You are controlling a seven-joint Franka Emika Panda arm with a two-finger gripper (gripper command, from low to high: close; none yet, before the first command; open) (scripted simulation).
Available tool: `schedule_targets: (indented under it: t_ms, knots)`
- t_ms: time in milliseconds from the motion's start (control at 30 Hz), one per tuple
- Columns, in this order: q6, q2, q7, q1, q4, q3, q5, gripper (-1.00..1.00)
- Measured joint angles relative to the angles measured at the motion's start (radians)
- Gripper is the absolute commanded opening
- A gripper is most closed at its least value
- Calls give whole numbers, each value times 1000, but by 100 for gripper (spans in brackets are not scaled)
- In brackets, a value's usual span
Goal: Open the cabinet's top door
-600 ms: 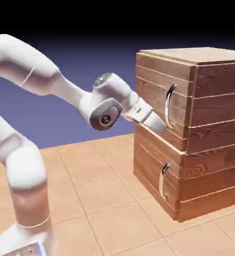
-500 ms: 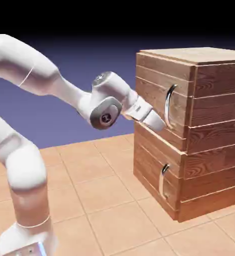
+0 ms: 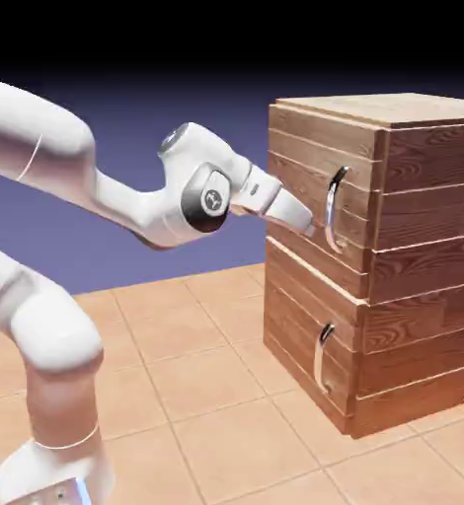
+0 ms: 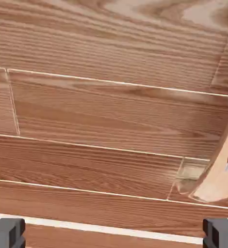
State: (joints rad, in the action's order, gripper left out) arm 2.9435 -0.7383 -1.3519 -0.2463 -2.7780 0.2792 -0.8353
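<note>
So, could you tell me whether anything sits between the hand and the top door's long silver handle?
Nothing visible does. The white hand is right beside the curved silver bar handle on the wooden-plank top door, with only bare wood around it.

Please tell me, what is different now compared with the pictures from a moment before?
The gripper rose a little and moved slightly away from the lower end of the top door's handle; the arm's wrist lifted too. Nothing is grasped yet. The cabinet stayed the same, with the top door shut.
</note>
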Motion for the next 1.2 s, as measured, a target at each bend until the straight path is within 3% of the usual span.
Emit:
schedule_targets:
  t_ms: [1200]
  knots:
    - [-175, -315, -1145, -439, 60, 523, -1566, 0]
